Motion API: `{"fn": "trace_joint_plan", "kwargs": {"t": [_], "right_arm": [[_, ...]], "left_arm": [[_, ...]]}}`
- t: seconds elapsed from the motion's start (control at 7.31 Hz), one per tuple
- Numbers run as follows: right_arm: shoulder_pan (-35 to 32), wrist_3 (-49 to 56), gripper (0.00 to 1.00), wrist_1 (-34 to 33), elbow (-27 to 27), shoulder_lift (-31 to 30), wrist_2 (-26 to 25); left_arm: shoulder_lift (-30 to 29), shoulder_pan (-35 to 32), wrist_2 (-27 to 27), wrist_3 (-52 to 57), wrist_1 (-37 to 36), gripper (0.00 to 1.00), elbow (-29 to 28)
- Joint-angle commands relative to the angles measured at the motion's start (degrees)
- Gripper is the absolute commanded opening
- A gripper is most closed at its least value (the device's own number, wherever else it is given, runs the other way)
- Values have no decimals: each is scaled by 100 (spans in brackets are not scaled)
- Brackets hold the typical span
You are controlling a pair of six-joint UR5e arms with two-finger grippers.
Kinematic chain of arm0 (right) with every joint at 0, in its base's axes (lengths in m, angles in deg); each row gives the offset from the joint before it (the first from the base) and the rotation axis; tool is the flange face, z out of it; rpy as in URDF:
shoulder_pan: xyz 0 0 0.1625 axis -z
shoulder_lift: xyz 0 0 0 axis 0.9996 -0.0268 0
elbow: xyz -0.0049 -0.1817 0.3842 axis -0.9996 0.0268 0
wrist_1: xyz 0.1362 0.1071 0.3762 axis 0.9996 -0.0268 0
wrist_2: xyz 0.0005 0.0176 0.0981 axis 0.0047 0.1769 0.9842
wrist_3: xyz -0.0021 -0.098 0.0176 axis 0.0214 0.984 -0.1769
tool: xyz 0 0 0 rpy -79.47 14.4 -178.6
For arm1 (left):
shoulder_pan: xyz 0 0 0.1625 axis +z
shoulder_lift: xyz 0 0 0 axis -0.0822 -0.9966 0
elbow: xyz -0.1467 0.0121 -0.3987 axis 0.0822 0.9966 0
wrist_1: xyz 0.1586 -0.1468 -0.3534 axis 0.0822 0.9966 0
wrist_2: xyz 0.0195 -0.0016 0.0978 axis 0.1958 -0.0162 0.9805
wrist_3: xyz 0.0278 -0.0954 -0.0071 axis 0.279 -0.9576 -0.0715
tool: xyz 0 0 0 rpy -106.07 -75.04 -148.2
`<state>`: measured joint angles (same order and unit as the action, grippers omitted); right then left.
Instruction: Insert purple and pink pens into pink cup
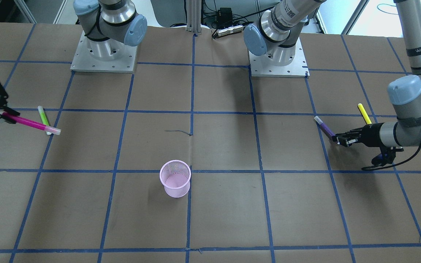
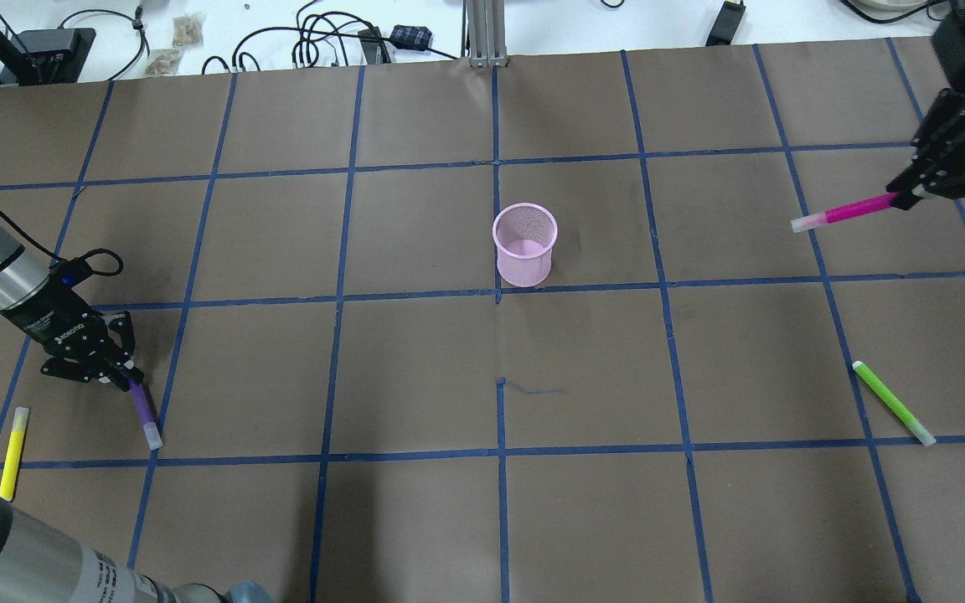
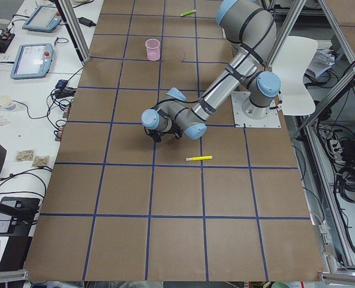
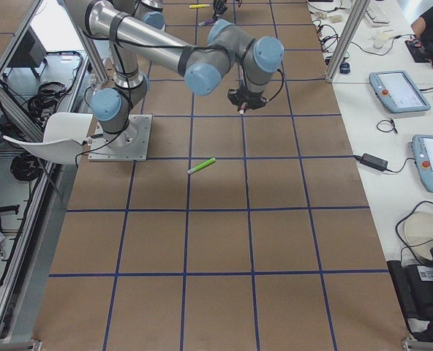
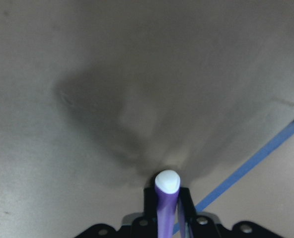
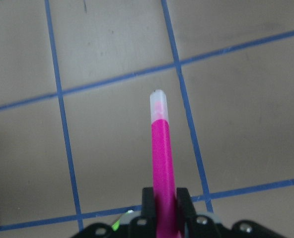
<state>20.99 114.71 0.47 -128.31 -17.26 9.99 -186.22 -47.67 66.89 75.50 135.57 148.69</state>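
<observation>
The pink mesh cup [image 2: 524, 244] stands upright near the table's middle; it also shows in the front view [image 1: 175, 178]. My left gripper [image 2: 118, 378] is shut on the purple pen [image 2: 144, 412] at the table's left side, low over the surface; the pen's white cap points away in the left wrist view [image 5: 167, 198]. My right gripper [image 2: 910, 193] is shut on the pink pen [image 2: 843, 212] and holds it raised at the far right, its clear cap toward the cup. The right wrist view shows the pink pen [image 6: 162, 158] between the fingers.
A yellow pen [image 2: 13, 452] lies on the table near my left arm. A green pen [image 2: 893, 402] lies at the right front. Cables and boxes sit beyond the table's far edge. Blue tape lines grid the brown table.
</observation>
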Motion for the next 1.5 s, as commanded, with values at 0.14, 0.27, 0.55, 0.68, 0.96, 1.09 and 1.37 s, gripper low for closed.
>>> {"fn": "trace_joint_plan", "kwargs": {"t": [0.14, 0.27, 0.55, 0.68, 0.96, 1.09, 1.37], "right_arm": [[-2151, -3052, 0, -1024, 37, 203, -280], [-2565, -3424, 0, -1376, 38, 388, -280], [-3137, -3943, 0, -2034, 38, 810, -280], [-3366, -4112, 0, -2134, 29, 995, -515], [-3448, -4105, 0, -2064, 11, 1119, -1560], [-3448, -4261, 0, -2117, 98, 1241, -1519], [-3666, -4639, 0, -2065, 291, 1304, -1519]], "left_arm": [[116, -9, -51, -2, 1, 0, -51], [160, -9, -51, -2, 19, 0, -77], [204, -35, -25, -2, 19, 0, -130], [213, -52, -34, 16, 19, 0, -217], [292, -70, -165, 51, 36, 0, -262], [379, -131, -183, 42, 28, 0, -271], [477, -246, -175, -2, 19, 0, -271]]}}
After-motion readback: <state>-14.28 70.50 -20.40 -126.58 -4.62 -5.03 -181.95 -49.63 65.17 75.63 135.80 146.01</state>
